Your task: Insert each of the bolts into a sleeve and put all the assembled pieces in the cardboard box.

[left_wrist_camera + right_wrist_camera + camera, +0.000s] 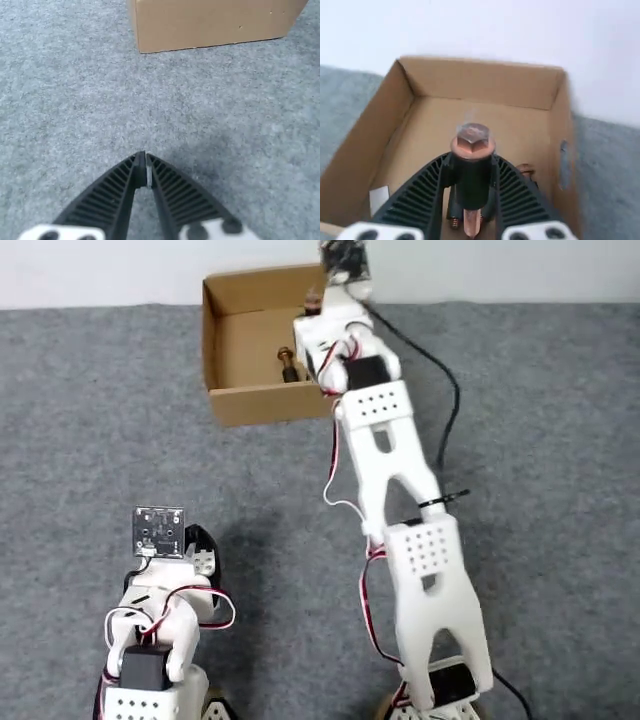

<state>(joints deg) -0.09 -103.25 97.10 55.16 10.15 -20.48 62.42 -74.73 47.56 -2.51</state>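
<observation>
Well apart from the cardboard box point(210, 25), facing its near wall, the left gripper point(145, 167) hangs over the grey surface point(65, 100), clenched with nothing between its tips. Above the box's open top, the right gripper point(470, 167) is grasping a black sleeve point(470, 182) with a copper bolt point(472, 141) through it, the hexagonal head out of one end and the tip out of the other. On the box's floor, towards its near wall, lies another assembled piece point(288, 362).
</observation>
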